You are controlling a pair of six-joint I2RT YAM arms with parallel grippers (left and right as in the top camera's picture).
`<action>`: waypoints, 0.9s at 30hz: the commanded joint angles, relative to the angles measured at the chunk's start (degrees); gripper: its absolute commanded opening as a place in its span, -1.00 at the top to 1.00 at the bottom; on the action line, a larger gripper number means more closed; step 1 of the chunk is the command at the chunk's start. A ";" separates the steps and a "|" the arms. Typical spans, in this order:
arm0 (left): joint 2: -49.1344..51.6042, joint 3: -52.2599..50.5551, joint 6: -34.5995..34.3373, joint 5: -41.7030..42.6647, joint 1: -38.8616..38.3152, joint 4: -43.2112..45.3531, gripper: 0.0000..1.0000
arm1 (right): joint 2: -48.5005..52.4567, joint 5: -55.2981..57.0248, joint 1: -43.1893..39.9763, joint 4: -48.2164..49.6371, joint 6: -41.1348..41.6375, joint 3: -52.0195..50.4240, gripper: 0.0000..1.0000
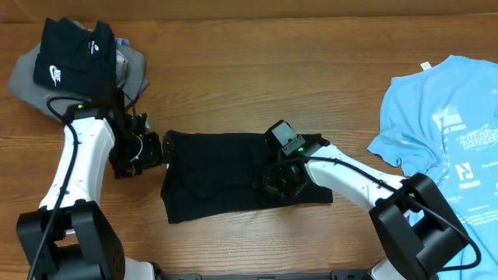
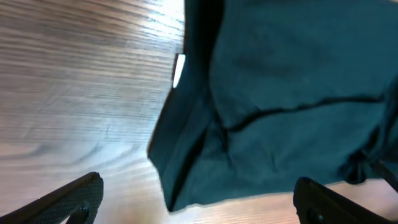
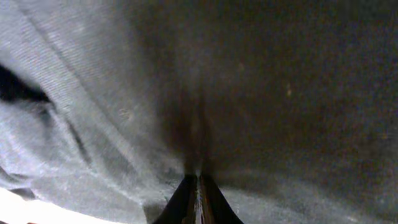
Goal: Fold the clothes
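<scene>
R fingers [image 3: 180, 208] pressed tight together, pinching a crease of soft, matte, fine-ribbed knit. L fingers [image 2: 74, 193] spread wide, gripping nothing, either side of a cloth corner. Black T-shirt [image 1: 218, 175] folded to a rough rectangle, mid worktop [image 1: 272, 62], wood-grain. White neck label [image 2: 179, 68] seen in L wrist view and, barely, from overhead.

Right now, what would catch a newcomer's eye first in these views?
The plain black cotton T-shirt lies partly folded mid-table, the right gripper shut on its cloth, the left gripper open at its left edge. A light blue printed T-shirt sprawls at the right edge; a black swoosh-logo garment sits on grey cloth far left.
</scene>
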 commanded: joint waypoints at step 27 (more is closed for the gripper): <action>0.46 -19.39 -2.25 -2.21 -8.13 19.58 0.92 | -0.98 -1.11 -0.52 -1.29 -0.90 0.50 0.78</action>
